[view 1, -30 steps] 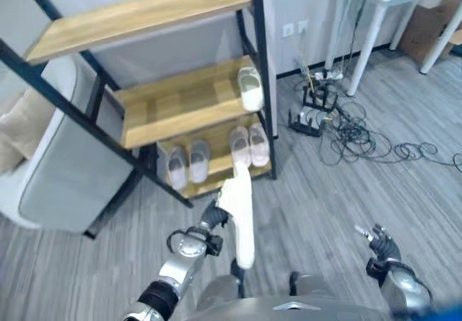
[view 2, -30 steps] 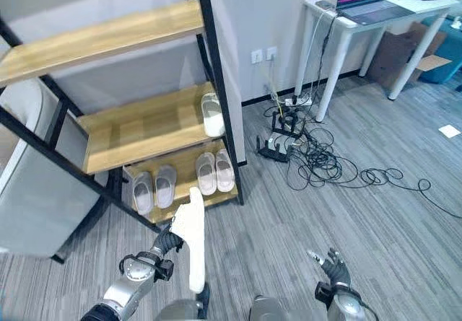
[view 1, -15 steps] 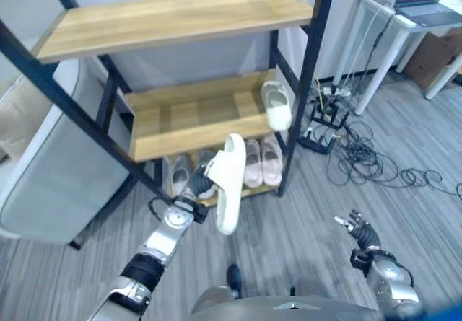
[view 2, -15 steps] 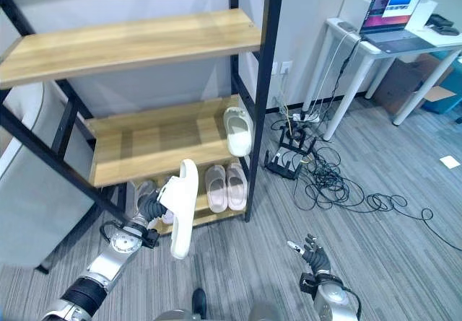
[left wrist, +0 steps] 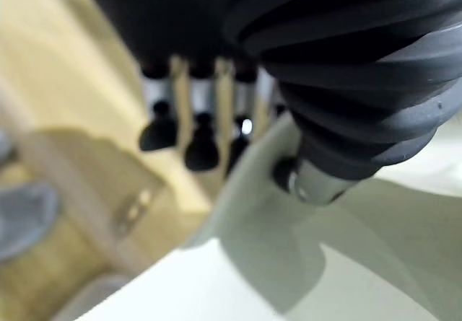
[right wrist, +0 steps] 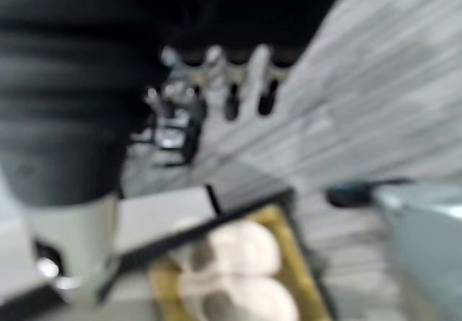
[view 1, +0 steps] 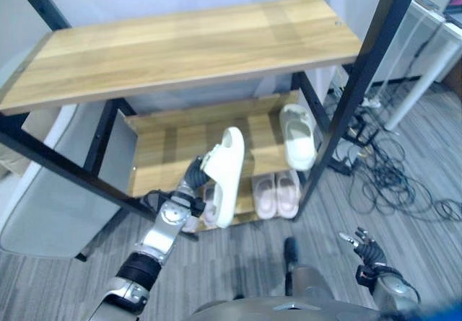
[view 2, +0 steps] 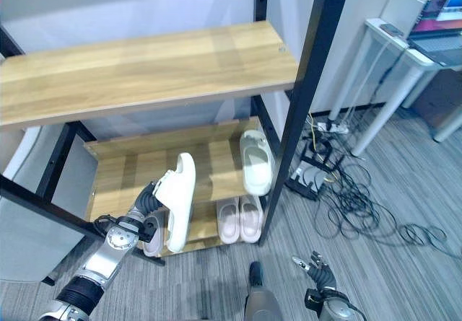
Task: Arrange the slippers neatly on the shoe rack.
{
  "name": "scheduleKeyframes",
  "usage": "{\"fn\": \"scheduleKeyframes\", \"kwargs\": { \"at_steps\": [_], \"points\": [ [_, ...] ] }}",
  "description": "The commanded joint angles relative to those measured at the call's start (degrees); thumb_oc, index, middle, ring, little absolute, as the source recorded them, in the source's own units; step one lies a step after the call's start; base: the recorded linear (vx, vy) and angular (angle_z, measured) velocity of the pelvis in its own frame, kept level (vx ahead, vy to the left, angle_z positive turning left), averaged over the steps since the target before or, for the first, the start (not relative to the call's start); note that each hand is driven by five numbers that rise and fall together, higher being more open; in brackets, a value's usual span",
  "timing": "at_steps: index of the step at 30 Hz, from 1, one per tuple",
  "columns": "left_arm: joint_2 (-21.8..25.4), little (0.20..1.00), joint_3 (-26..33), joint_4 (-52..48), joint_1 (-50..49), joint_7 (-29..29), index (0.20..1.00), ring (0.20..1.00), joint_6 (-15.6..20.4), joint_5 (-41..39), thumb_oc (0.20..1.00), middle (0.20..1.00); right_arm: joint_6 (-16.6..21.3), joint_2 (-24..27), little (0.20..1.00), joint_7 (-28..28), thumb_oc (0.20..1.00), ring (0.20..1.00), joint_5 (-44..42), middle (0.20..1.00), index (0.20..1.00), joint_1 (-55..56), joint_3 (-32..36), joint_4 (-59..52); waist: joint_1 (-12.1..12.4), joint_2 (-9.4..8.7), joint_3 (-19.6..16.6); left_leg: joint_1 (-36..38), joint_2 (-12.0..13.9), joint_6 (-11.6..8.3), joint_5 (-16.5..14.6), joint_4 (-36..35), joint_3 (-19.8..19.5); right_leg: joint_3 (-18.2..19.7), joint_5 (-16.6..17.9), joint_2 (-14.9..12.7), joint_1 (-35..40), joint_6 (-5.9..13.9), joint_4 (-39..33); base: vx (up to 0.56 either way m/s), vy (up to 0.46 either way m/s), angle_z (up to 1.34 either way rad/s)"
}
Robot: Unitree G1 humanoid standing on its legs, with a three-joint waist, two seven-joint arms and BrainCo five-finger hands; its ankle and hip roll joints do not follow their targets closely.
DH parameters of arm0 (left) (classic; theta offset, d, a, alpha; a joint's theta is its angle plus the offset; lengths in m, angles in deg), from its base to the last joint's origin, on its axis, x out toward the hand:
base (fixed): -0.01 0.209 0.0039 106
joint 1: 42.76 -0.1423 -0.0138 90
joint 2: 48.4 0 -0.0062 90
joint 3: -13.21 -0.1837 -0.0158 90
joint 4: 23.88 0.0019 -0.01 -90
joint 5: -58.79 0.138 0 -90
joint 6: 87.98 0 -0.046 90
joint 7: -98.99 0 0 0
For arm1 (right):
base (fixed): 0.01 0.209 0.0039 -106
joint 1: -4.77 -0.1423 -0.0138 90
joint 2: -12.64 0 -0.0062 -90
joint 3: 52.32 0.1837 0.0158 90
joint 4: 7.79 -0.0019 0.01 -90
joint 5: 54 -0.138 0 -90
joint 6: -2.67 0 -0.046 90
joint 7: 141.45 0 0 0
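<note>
A: Left eye view first. What is the left robot hand (view 1: 189, 191) doing?

B: Its fingers are clamped on a white foam slipper (view 1: 224, 175), held up on edge in front of the wooden shoe rack with the black metal frame (view 1: 180, 43). The slipper's long axis runs nearly vertical, toe end up, and it sits just near of the middle shelf (view 1: 195, 144), towards that shelf's left-centre.

A: So which way does the coming move go?

B: My guess: away from the robot and slightly right, onto the middle shelf beside the single white slipper (view 1: 297, 136) already lying at its right end. The held one would need tipping flat first, sole down, its length running front to back like its partner.

A: Right eye view. Count the slippers.

B: Six, as far as I can tell. One in the left robot hand, one on the middle shelf (view 2: 256, 161), and four on the bottom shelf: a pale pink pair (view 2: 241, 218) to the right and a grey pair (view 2: 154, 231) to the left, partly hidden behind the hand. The top shelf is bare.

A: And the right robot hand (view 2: 317, 272)?

B: Low at the near right over the grey plank floor (view 2: 390, 263), fingers spread and holding nothing, well apart from the rack. The left one is plainly nearer the job.

A: Left wrist view?

B: Dark-tipped fingers (left wrist: 201, 149) curl round the white slipper's edge (left wrist: 303, 263), shelf wood beyond.

A: Right wrist view?

B: Straight fingers (right wrist: 232, 103) hang over the floor; the pale pair (right wrist: 231, 278) shows past them.
</note>
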Motion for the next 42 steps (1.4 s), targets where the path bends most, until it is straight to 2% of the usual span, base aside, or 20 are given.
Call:
{"fn": "scheduleKeyframes", "kwargs": {
  "at_steps": [1,2,3,6,9,15,16,21,23,27,28,30,31,33,38,42],
  "points": [
    [1.66,0.2,0.4,-4.57,1.62,1.2,0.2,0.2,4.47,-1.24,0.2,0.2,3.41,1.55,1.0,-0.75,1.0,1.0,-0.07,1.0,1.0,1.47,-1.34,-2.23,-1.04,-2.67,-1.99,-9.01,2.11,-1.88,0.34,9.76,-0.89,1.24,-7.58,-0.54,0.59,3.97,5.2,0.06,-0.13,-0.08],
    [0.75,0.2,-0.34,-3.92,2.21,1.54,0.2,0.2,3.93,-2.5,0.2,0.2,3.26,1.96,1.0,-1.34,1.0,1.0,-0.28,1.0,1.0,0.85,-2.16,-1.59,-0.15,-3.34,-1.58,-12.31,2.04,-1.46,0.88,11.88,-1.94,0.84,-8.88,-0.44,2.06,3.15,4.69,0.04,-0.09,-0.03],
    [0.18,0.2,-0.82,-3.46,2.4,1.58,0.2,0.2,3.74,-2.66,0.2,0.2,3.19,1.95,1.0,-1.49,1.0,1.0,-0.25,1.0,1.0,0.55,-2.54,-1.51,0.35,-3.86,-1.57,-14.34,0.95,-0.96,-0.33,10.51,-2.79,0.69,-9.14,-0.61,2.77,3.09,3.97,0.06,-0.105,-0.01],
    [0.01,0.2,-0.88,-3.57,1.71,1.46,0.2,0.2,3.9,-2.65,0.2,0.2,3.35,1.91,1.0,-1.06,1.0,1.0,-0.32,1.0,1.0,0.64,-3.04,-2.16,1.32,-4.5,-1.2,-16.93,-0.82,-0.77,0.55,7.95,-3.27,0.89,-8.77,-0.52,4.13,3.12,2.8,0.01,-0.014,0.0],
    [-0.23,0.2,-0.45,-1.24,-0.79,1.42,0.2,0.2,3.95,-0.77,0.2,0.2,2.77,1.99,1.0,-0.17,1.0,1.0,1.88,1.0,1.0,1.81,-4.22,-3.26,1.52,-3.32,-2.43,-14.6,-0.52,-0.46,2.75,0.14,-2.87,2.33,-9.19,0.5,5.64,3.04,1.55,0.08,0.061,-0.06],
    [-0.47,0.2,0.84,7.07,-0.31,4.41,0.2,0.2,2.04,2.1,0.2,0.2,1.19,1.57,1.0,0.92,1.0,1.0,4.11,1.0,1.0,3.41,-5.15,-4.52,0.43,-2.17,-4.66,-9.15,-0.06,0.19,3.63,-5.22,-0.72,3.81,-9.13,0.69,7.61,3.1,-0.2,0.11,0.068,-0.37],
    [0.46,0.2,2.19,13.56,4.67,7.81,0.2,0.2,0.52,4.39,0.2,0.2,0.53,2.08,1.0,1.13,1.0,1.0,5.66,1.0,1.0,3.6,-5.47,-5.21,-0.43,-1.72,-5.44,-7.67,-0.04,0.24,3.93,-6.95,0.42,4.55,-8.91,0.51,8.05,3.44,-0.62,0.1,0.084,-0.32],
    [3.37,0.2,2.85,20.5,12.74,10.16,0.2,0.2,-0.08,7.34,0.2,0.2,0.82,3.85,1.0,1.54,1.0,1.0,6.8,1.0,1.0,4.13,-4.76,-6.67,-1.46,-1.12,-6.36,-7.01,-0.07,0.21,4.4,-8.3,1.42,5.64,-7.97,0.49,7.58,3.87,-1.64,0.05,0.041,-0.21],
    [6.0,0.2,2.33,24.57,17.65,11.06,0.2,0.2,-0.47,9.67,0.2,0.2,1.27,4.74,1.0,1.64,1.0,1.0,7.15,1.0,1.0,4.43,-4.26,-7.3,-2.05,-0.6,-6.76,-6.74,0.04,0.12,3.78,-8.33,2.02,5.86,-7.73,0.61,7.81,4.27,-2.71,0.05,0.02,-0.12],
    [7.66,0.2,0.56,30.56,22.78,11.47,0.2,0.2,-1.02,11.23,0.2,0.2,1.79,5.5,1.0,1.88,1.0,1.0,7.59,1.0,1.0,4.38,-4.54,-7.65,-2.49,-0.33,-6.9,-7.09,0.19,-0.02,3.85,-8.33,2.31,5.95,-7.27,0.62,7.58,4.62,-3.5,0.01,0.003,-0.02],
    [8.33,0.2,-2.24,36.8,28.03,11.66,0.2,0.2,-1.85,12.93,0.2,0.2,1.99,5.98,1.0,1.85,1.0,1.0,7.46,1.0,1.0,3.46,-5.36,-7.31,-2.95,-0.22,-6.75,-7.96,0.26,-0.23,4.28,-8.33,2.44,5.7,-6.89,0.61,6.98,4.94,-3.75,-0.05,-0.014,-0.01],
    [8.33,0.2,-6.29,42.71,33.81,11.69,0.2,0.2,-2.8,16.31,0.2,0.2,2.45,6.5,1.0,1.69,1.0,1.0,7.44,1.0,1.0,2.66,-6.46,-7.44,-3.5,-0.1,-6.3,-9.35,0.26,-0.38,4.61,-8.33,2.49,5.43,-6.47,0.53,5.78,5.25,-4.06,-0.1,-0.013,0.02],
    [7.23,0.2,-8.74,48.37,37.82,11.58,0.2,0.2,-3.44,18.58,0.2,0.2,3.14,6.93,1.0,1.42,1.0,1.0,7.41,1.0,1.0,2.19,-6.8,-7.84,-4.0,0.03,-6.02,-10.72,0.26,-0.55,4.82,-8.33,2.62,5.03,-6.25,0.56,4.43,5.51,-4.22,-0.1,-0.005,0.04],
    [5.97,0.2,-9.89,51.46,39.46,11.23,0.2,0.2,-3.9,19.93,0.2,0.2,3.63,7.26,1.0,1.15,1.0,1.0,7.43,1.0,1.0,2.04,-7.17,-8.14,-4.32,0.17,-5.93,-11.31,0.31,-0.55,4.81,-8.33,2.7,4.97,-6.3,0.67,3.74,5.63,-4.22,-0.07,-0.003,-0.02],
    [3.9,0.2,-9.69,51.01,38.45,11.75,0.2,0.2,-4.27,20.4,0.2,0.2,4.21,6.93,1.0,0.77,1.0,1.0,7.05,1.0,1.0,2.76,-7.18,-8.98,-4.19,0.34,-5.72,-11.62,0.43,-0.52,4.73,-8.33,2.95,4.7,-6.73,0.69,3.55,5.76,-4.22,-0.01,0.0,-0.01],
    [1.86,0.2,-7.37,48.76,34.06,11.76,0.2,0.2,-4.19,17.8,0.2,0.2,3.94,6.15,1.0,0.07,1.0,1.0,7.12,1.0,1.0,3.17,-6.44,-8.48,-3.63,0.29,-5.67,-10.82,0.4,-0.42,4.54,-8.33,2.87,4.35,-7.1,0.59,4.64,5.56,-4.22,0.0,-0.001,0.01]
  ]
}}
